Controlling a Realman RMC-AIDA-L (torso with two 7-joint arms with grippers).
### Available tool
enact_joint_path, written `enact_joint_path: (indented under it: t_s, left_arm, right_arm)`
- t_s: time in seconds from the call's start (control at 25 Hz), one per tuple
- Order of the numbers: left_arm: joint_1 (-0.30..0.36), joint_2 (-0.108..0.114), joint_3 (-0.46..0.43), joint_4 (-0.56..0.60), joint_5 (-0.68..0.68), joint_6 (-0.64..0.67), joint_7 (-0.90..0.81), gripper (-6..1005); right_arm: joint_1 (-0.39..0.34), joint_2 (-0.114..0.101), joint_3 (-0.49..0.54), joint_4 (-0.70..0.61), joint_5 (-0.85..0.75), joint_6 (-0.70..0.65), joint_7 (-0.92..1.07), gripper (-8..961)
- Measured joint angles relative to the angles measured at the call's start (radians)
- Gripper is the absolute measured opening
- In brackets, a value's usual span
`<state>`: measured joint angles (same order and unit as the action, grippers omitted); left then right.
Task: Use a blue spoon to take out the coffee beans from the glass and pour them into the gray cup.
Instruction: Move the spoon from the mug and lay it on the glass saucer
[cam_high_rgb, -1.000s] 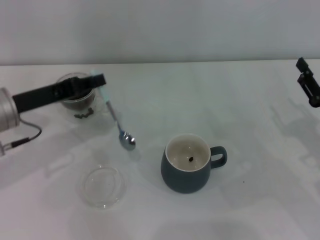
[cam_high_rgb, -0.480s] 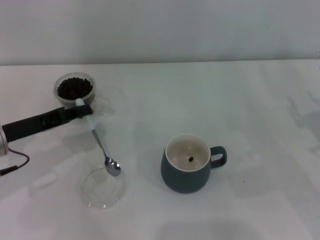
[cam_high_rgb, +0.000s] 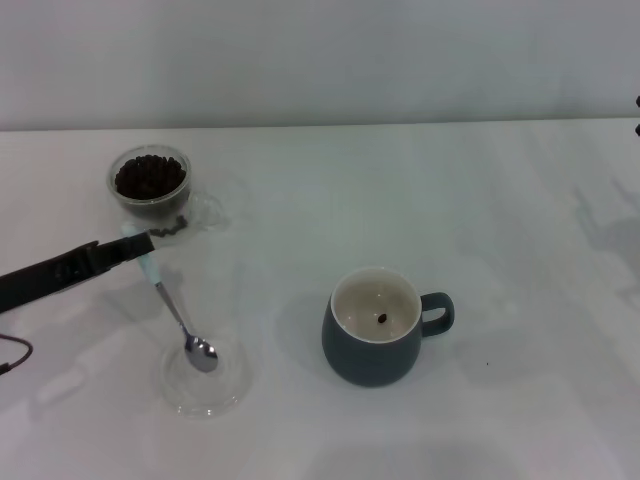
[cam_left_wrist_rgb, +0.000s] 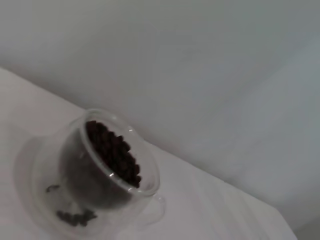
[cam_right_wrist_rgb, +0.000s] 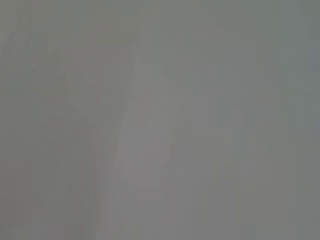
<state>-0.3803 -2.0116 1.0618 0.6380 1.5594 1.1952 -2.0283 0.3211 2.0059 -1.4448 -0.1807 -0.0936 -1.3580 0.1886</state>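
My left gripper is shut on the pale-blue handle of the blue spoon. The spoon hangs down from it, and its silver bowl sits over the flat clear dish. The glass stands at the back left, full of coffee beans; it also shows in the left wrist view. The gray cup stands in the middle with its handle to the right and a single bean inside. Only a dark sliver of my right arm shows at the right edge.
A few loose beans show low at the glass's base. A tiny dark speck lies on the white table right of the cup. A pale wall runs along the table's far edge.
My left gripper has pulled back toward the front left with the spoon. The spoon's bowl went from just behind the clear dish to over it. My right arm has almost left the view.
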Motion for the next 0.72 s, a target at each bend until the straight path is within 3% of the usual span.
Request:
enact_joint_path:
  t_s: [0.24,0.72]
  left_arm:
    - [0.013,0.001,-0.010,-0.028,0.001,-0.004,0.021,142]
    - [-0.065,-0.004,-0.006,-0.165,0.004,-0.036,0.084,143]
  right_arm:
    - [0.001,0.001,0.000,-0.001,0.000,0.001,0.000,574]
    - [0.004,0.002,-0.006,0.005,-0.007,0.001,0.022,574]
